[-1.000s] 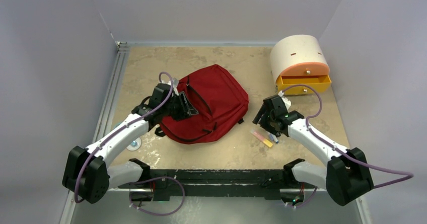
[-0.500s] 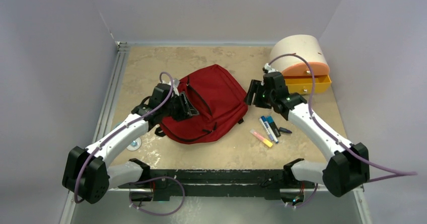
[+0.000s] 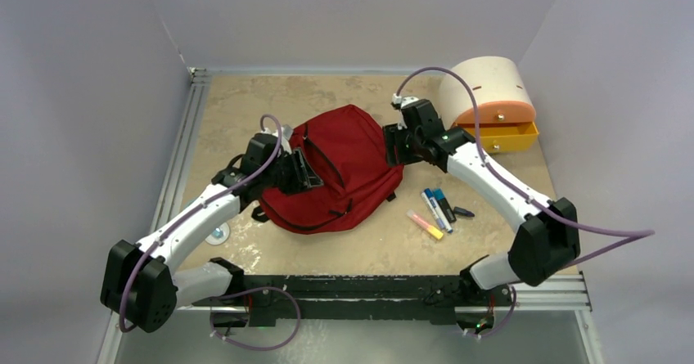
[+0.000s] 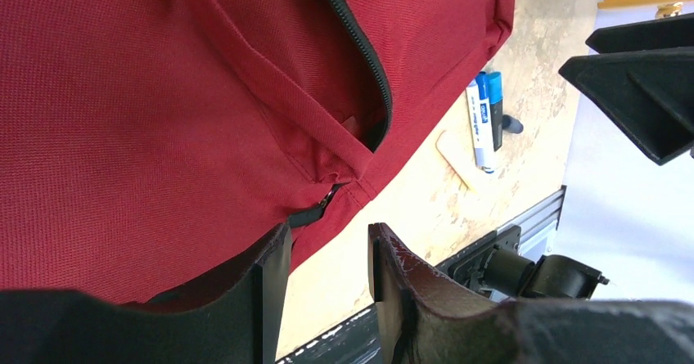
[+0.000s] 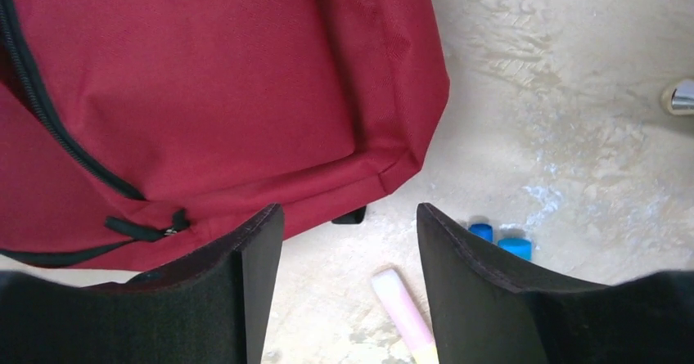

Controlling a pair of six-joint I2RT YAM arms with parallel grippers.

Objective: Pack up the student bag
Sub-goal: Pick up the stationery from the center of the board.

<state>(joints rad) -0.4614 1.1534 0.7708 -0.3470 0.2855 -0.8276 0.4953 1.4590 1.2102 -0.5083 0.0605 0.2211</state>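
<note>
Student bag (image 3: 348,168): dark red with black zippers, lying flat on the table (image 3: 245,110), between the two grippers.
Bag zipper: a black zip runs across its top face and stands partly open near the corner closest to the arm bases, seen from the left wrist.
Left arm: it reaches out from its base on a slant, forearm low, and ends at the bag's left edge.
Left gripper (image 3: 301,172): it points across the bag. The jaws stand a little apart, both fingers (image 4: 262,290) over the red cloth. Nothing shows pinched between them.
Right arm: the elbow is bent well to the right of the bag, and the long forearm stretches in towards the bag's right edge at its far corner.
Right gripper (image 3: 394,145): it hangs over the bag's right edge with jaws spread wide and nothing between them, one finger above the cloth and one above the table.
Blue markers (image 3: 438,204): two lie side by side on the table just right of the bag.
Pink-and-yellow highlighter (image 3: 425,225): it lies beside the markers, right of the bag's near corner.
Drawer box (image 3: 488,102): cream and orange, well to the right of the bag, with its yellow drawer pulled out.
</note>
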